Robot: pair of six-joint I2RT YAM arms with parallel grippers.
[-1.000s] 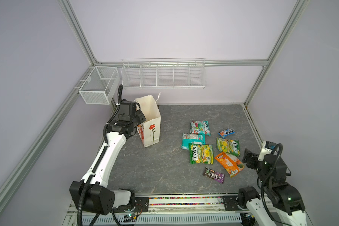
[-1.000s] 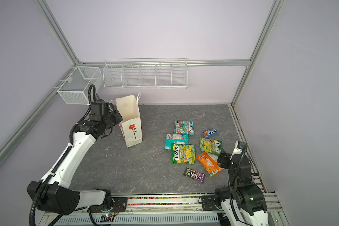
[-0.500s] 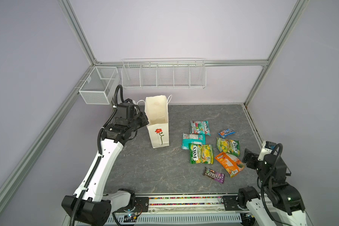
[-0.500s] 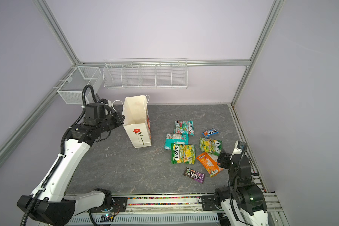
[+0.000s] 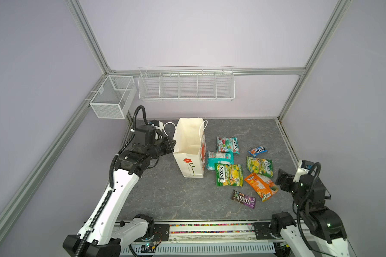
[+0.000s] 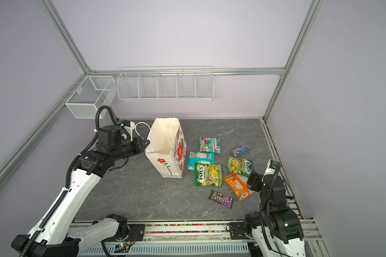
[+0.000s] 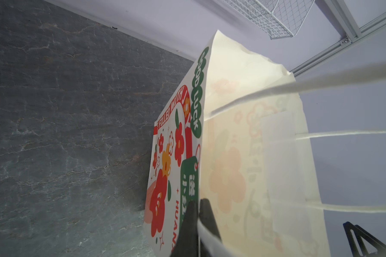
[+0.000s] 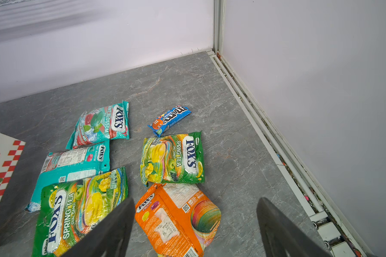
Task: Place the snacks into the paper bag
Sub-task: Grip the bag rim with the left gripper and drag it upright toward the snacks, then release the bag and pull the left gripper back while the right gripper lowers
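Paper bag (image 5: 188, 164) is stood upright at frame centre in both top views, mouth open upward. Its left rim is pinched by the left hand (image 7: 198, 203), clamped tight on the paper, judged so that the mouth is kept spread and the bag steadied for loading. No packet is seen inside. Seven snacks (image 5: 228, 174) are laid flat on the worktop (image 5: 165, 195), right of the bag, the teal ones just beside it. The right hand (image 8: 195, 200) is spread wide, nothing held, poised by the orange packet (image 8: 176, 220), judged the likely first pick. The wire baskets (image 5: 185, 84) on the back wall are seen empty.
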